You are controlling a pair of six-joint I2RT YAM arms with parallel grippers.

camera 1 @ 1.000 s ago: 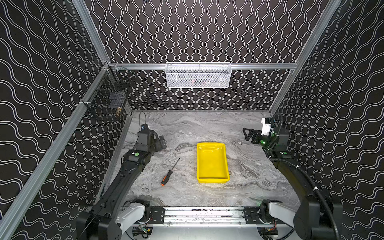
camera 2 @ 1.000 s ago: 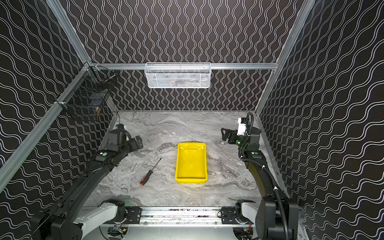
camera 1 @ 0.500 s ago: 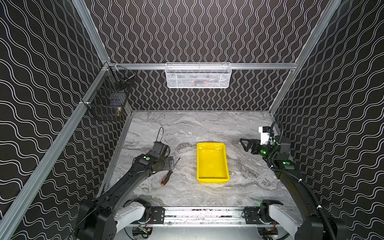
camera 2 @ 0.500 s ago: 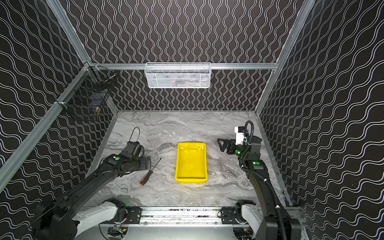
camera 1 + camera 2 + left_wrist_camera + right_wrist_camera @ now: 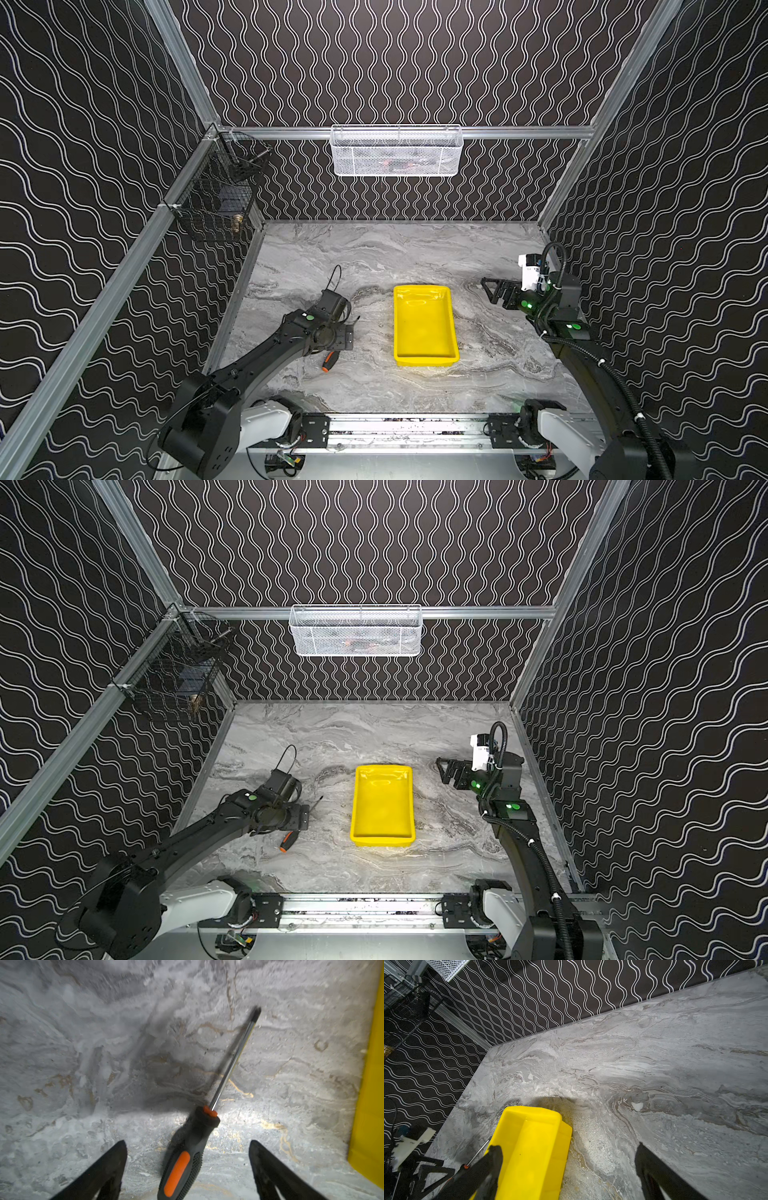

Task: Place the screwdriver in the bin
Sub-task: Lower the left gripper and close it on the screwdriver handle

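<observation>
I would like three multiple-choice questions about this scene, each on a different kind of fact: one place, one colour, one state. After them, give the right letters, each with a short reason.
1. Where does the screwdriver lie relative to the bin?
A. Inside it
B. On the table, outside it, on the left arm's side
C. Propped on its rim

2. Which colours does the screwdriver's handle have?
A. Black and orange
B. Blue and white
C. All yellow

3. What is the state of the left gripper?
A. Shut on the handle
B. Shut and empty
C. Open, with one jaw on each side of the handle

Answers:
1 B: both top views show it on the table, left of the empty bin.
2 A: the left wrist view shows a black grip with an orange inlay.
3 C: the left wrist view shows the jaws wide apart and clear of the handle.
</observation>
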